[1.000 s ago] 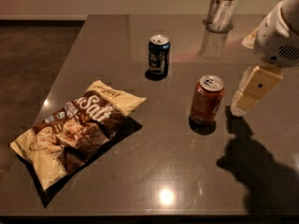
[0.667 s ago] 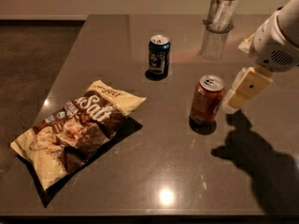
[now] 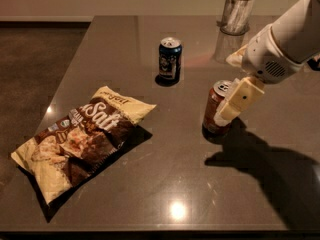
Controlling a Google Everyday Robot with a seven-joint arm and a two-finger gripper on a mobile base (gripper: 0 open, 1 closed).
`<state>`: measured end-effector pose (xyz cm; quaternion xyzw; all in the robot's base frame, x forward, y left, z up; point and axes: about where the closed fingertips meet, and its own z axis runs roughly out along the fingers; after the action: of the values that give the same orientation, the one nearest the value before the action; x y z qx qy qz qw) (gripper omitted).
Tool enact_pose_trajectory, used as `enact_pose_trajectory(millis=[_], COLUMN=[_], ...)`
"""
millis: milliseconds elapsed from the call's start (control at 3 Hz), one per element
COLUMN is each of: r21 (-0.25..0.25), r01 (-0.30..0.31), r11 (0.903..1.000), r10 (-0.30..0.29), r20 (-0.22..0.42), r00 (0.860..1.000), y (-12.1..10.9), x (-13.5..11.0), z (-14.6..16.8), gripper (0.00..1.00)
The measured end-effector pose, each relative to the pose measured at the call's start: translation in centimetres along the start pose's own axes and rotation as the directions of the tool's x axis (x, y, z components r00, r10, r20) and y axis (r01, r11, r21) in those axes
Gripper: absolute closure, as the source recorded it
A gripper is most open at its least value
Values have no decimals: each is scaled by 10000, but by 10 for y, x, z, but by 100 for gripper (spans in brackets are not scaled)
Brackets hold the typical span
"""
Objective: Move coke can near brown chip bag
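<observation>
The coke can [image 3: 213,113] stands upright on the dark table [image 3: 165,184], right of centre; it is red-orange with a silver top. My gripper [image 3: 227,113] comes in from the upper right on a white arm [image 3: 285,39], and its cream end overlaps the can's right side at can height. The brown chip bag [image 3: 80,136] lies flat at the left front, with white "Salt" lettering and cream ends. It is well apart from the can, about a bag's length to its left.
A dark blue can [image 3: 170,59] stands upright behind the coke can, toward the middle back. A glass holder with white contents [image 3: 236,11] stands at the back right. The table's left edge [image 3: 60,89] runs diagonally beside a dark floor.
My gripper has moved left and down toward the coke can, from beside it to overlapping its right side. The can, the bag and the blue can have not moved.
</observation>
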<state>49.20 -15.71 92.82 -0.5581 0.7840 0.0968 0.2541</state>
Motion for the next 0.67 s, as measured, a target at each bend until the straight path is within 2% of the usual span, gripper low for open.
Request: enact_pose_trajectory(millis=[333, 667], r21=[-558, -810], r01=[478, 609], r11=[9973, 9949], r10=[-459, -580], r20=[352, 380], r00=[9983, 9976], y=[13, 17], x=[-15, -15], z=[8, 12], gripper=[18, 42])
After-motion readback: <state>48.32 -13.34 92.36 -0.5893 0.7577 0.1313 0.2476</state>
